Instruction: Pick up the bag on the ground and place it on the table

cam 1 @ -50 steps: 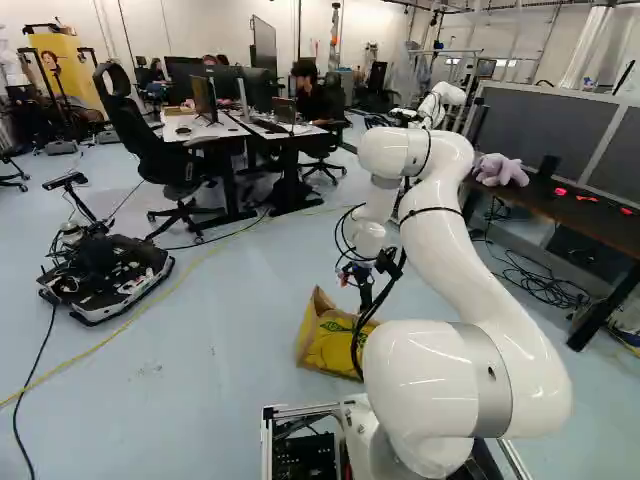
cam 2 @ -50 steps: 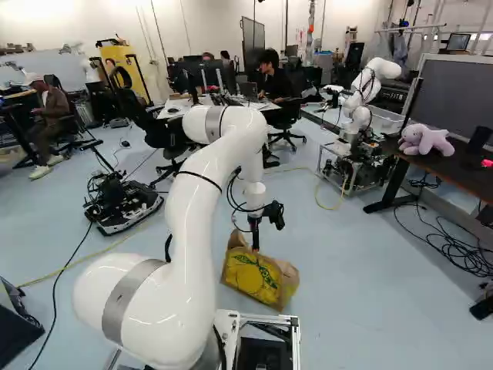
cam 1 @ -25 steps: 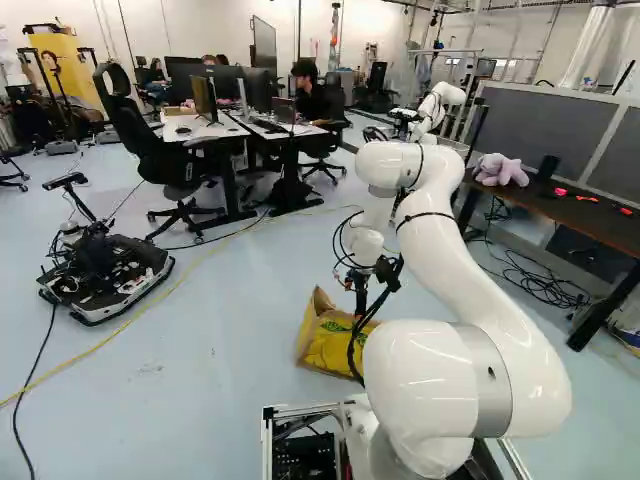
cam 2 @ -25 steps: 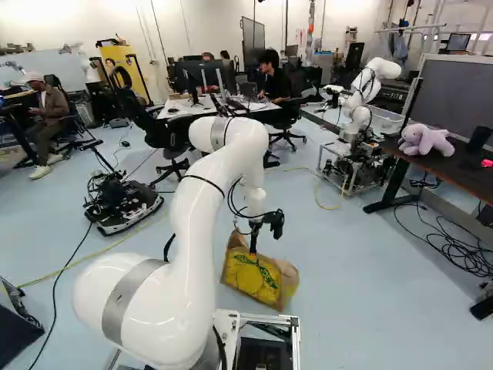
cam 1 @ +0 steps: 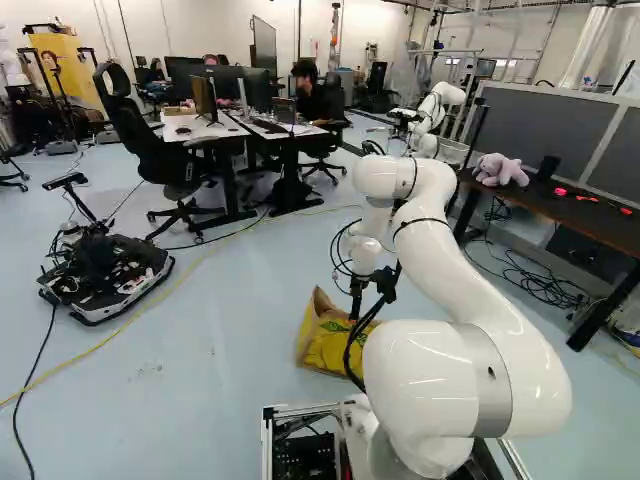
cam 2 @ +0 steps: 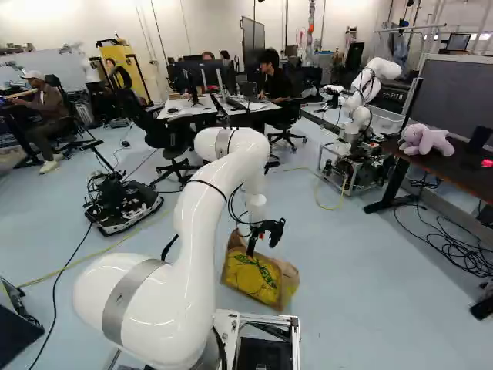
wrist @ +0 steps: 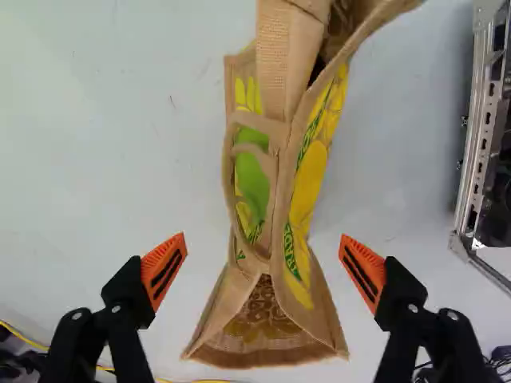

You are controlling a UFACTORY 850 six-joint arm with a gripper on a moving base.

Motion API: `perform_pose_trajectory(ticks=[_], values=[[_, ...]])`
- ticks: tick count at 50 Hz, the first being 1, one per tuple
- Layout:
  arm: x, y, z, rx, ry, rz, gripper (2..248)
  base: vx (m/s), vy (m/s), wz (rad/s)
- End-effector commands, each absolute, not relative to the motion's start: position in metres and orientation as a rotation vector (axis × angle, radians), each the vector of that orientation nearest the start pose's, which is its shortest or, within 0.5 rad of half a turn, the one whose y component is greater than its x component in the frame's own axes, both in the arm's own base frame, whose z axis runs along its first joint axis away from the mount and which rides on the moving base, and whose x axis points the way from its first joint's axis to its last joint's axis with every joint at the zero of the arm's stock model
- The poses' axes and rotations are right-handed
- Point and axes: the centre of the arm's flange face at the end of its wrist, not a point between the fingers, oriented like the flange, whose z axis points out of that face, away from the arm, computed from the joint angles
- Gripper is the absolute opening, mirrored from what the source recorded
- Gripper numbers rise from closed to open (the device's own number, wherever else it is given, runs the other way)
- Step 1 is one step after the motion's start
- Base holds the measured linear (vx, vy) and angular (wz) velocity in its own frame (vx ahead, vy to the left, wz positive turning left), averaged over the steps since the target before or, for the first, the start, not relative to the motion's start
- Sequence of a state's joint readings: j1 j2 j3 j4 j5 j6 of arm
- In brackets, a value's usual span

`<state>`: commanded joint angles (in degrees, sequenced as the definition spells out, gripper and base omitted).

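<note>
Above the one yellow-and-tan bag (cam 2: 262, 281) on the floor (cam 2: 370, 262), one gripper (cam 2: 252, 250) holds its two fingers (wrist: 164, 271) wide apart; well right of the bag, one table (cam 2: 462, 171) bears one stuffed animal (cam 2: 426, 140).

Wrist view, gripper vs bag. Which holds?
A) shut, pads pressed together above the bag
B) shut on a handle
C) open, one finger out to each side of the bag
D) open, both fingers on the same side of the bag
C: the gripper stands wide open, one orange pad out to each side of the bag, with floor showing between pads and bag.
</note>
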<state>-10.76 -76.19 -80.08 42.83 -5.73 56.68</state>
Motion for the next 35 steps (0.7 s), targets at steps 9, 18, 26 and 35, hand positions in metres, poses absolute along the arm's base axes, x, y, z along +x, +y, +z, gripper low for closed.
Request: perform_pose_trajectory(ticks=[9, 18, 26, 35], values=[[0.549, -0.098, -0.061, -1.656, 2.622, 0.088, 247, 0.000, 0.000, 0.000], [0.549, -0.098, -0.075, -1.620, 2.649, 0.093, 247, 0.000, 0.000, 0.000], [0.550, -0.098, -0.087, -1.616, 2.654, 0.096, 247, 0.000, 0.000, 0.000], [0.550, -0.098, -0.101, -1.616, 2.656, 0.099, 247, 0.000, 0.000, 0.000]])
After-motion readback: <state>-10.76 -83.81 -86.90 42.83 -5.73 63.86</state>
